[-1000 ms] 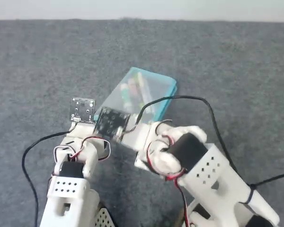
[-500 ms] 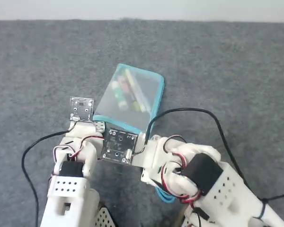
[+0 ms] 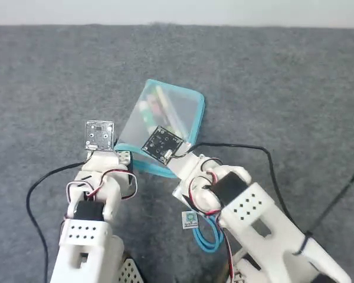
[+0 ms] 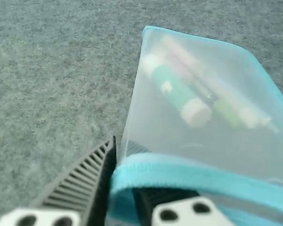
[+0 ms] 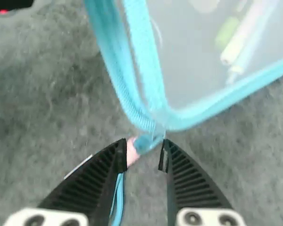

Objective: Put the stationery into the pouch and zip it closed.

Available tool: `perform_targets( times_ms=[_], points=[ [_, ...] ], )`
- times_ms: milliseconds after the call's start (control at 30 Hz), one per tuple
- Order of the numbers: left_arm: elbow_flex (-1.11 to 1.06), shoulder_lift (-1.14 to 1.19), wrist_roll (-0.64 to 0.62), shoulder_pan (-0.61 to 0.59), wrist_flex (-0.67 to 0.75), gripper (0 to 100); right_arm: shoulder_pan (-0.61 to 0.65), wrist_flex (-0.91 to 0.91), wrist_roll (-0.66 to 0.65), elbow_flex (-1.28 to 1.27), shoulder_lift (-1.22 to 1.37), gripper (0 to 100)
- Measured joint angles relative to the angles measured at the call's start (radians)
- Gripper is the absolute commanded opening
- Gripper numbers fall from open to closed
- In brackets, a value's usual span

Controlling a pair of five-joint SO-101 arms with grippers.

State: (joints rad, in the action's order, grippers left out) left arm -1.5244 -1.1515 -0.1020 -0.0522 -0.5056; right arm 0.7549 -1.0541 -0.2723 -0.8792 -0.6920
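The pouch (image 3: 168, 112) has swung round on the grey surface (image 3: 283, 88) and now lies still, with the stationery (image 4: 179, 92) inside. The left claw (image 4: 125, 165) stays clamped on its zip edge. The right claw (image 5: 145, 148) has shifted along that edge and has its open jaws around the zipper pull (image 5: 144, 141) at the corner, so closing looks nearly done.

— What carried it all?
— A grey, felt-like surface (image 3: 295, 88), plain all over.
— And what lay on it?
— A clear pouch (image 3: 165, 115) with teal edging, stationery (image 3: 147, 111) showing through. A blue cord (image 3: 205, 239) looped nearer in, lying on the surface too.
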Motion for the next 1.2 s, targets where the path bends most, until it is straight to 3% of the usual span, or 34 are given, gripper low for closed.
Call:
perform_targets(
  times_ms=[300,433,767,967,1200],
  points=[
    [0.000,0.000,-0.002,0.020,0.000,1,-0.017,0.233,0.000,-0.064,0.161,11.3],
    [0.000,0.000,-0.002,0.029,0.000,1,-0.069,0.264,0.000,-0.064,0.207,0.0],
    [0.000,0.000,-0.005,0.071,0.000,1,-0.160,0.292,0.035,-0.064,0.222,0.7],
    [0.000,0.000,0.087,0.074,0.000,13,-0.163,0.101,0.008,0.046,0.215,0.6],
    [0.000,0.000,0.124,0.091,0.000,14,-0.163,-0.064,-0.149,0.086,0.101,0.6]
  ],
)
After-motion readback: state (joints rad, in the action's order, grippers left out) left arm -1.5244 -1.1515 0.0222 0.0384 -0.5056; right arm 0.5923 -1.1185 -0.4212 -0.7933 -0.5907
